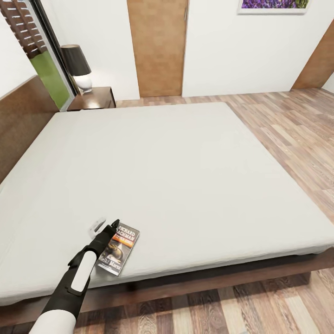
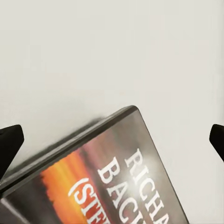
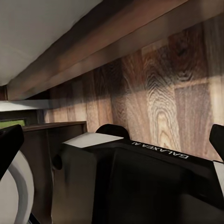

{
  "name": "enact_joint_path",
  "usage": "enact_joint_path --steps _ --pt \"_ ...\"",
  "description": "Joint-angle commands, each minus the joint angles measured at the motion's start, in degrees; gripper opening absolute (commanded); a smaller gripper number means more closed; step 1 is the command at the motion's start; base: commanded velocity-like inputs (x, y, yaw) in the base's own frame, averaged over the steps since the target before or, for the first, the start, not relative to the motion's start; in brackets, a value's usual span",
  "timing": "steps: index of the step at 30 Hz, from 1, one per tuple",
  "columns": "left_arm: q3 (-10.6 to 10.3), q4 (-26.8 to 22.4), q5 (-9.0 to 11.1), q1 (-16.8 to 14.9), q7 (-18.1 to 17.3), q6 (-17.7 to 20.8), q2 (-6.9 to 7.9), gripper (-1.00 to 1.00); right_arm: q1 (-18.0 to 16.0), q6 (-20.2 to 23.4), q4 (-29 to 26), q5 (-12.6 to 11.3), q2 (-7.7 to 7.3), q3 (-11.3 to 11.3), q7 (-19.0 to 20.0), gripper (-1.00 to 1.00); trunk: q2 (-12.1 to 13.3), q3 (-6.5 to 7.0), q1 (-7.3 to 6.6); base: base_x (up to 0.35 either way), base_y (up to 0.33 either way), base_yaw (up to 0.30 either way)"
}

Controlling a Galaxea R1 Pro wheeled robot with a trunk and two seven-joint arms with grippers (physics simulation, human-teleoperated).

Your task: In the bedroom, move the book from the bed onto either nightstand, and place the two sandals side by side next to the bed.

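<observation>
The book (image 1: 119, 250) lies flat on the off-white mattress of the bed (image 1: 176, 176), close to its near edge. Its dark cover with white lettering and an orange band is seen close up in the left wrist view (image 2: 116, 182). My left gripper (image 1: 106, 226) hangs open just over the book's upper left corner, its fingertips (image 2: 9, 144) wide apart with the corner between them and touching nothing. My right gripper (image 3: 112, 140) is open and empty, low beside the bed frame. The nightstand (image 1: 95, 98) stands at the bed's far left corner. The sandals are out of view.
A black-shaded lamp (image 1: 76, 67) stands on the nightstand. The brown headboard (image 1: 21, 120) runs along the left. A wooden door (image 1: 157, 46) is in the far wall. Wood-plank floor (image 1: 287, 120) lies right of the bed and in front of it (image 1: 208, 311).
</observation>
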Motion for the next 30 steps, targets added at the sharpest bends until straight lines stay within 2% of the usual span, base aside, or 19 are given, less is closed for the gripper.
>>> enact_joint_path --steps 1,7,15,30 --pt "0.2 -0.1 0.6 0.0 0.1 0.4 -0.07 1.00 0.0 -0.4 0.0 -0.4 -0.03 0.5 0.0 1.00 0.0 -0.03 0.00 0.000 0.000 -0.018" --pt "0.2 -0.1 0.6 0.0 0.1 0.4 -0.10 1.00 0.0 -0.4 0.0 -0.4 -0.10 0.5 0.2 1.00 0.0 -0.03 0.00 0.000 0.000 -0.012" --pt "0.2 -0.1 0.6 0.0 0.1 0.4 -0.07 1.00 0.0 -0.4 0.0 -0.4 -0.13 0.5 0.2 1.00 0.0 0.10 0.00 0.000 0.000 -0.185" --pt "0.2 -0.1 0.6 0.0 0.1 0.4 -0.08 1.00 0.0 -0.4 0.0 -0.4 0.08 0.5 0.0 1.00 0.0 0.12 0.00 0.000 0.000 -0.011"
